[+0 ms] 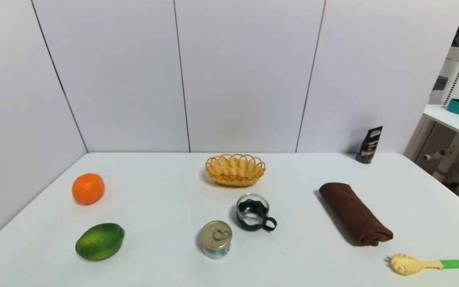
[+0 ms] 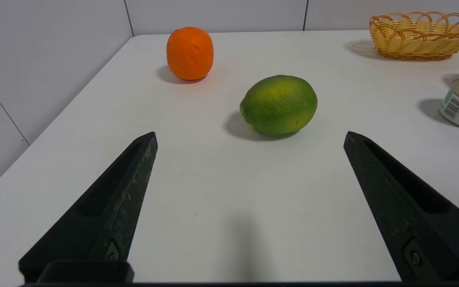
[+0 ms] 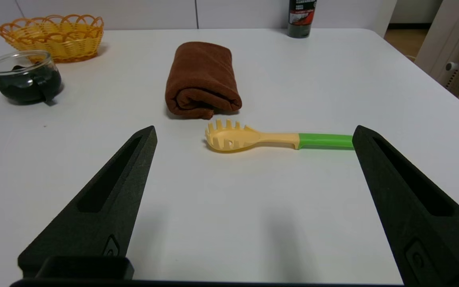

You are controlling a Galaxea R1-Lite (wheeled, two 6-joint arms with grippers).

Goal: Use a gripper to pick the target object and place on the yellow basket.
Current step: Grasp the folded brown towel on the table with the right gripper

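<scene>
Overhead, the dark brown rolled cloth towel (image 1: 355, 213) lay on the white worktop (image 1: 165, 207), right of the yellow-orange oval wicker basket (image 1: 235, 170), neither tool visible. At the left wrist, the left tool (image 2: 249, 137) gaped, idle. At the right wrist, the right tool (image 3: 253, 133) hung released short of the towel (image 3: 202, 79), presumably awaiting approach.

soft matt cloth towel (image 1: 355, 213), woven wicker basket (image 1: 235, 170), shiny metal can (image 1: 216, 239), clear glass cup (image 1: 253, 212).
</scene>
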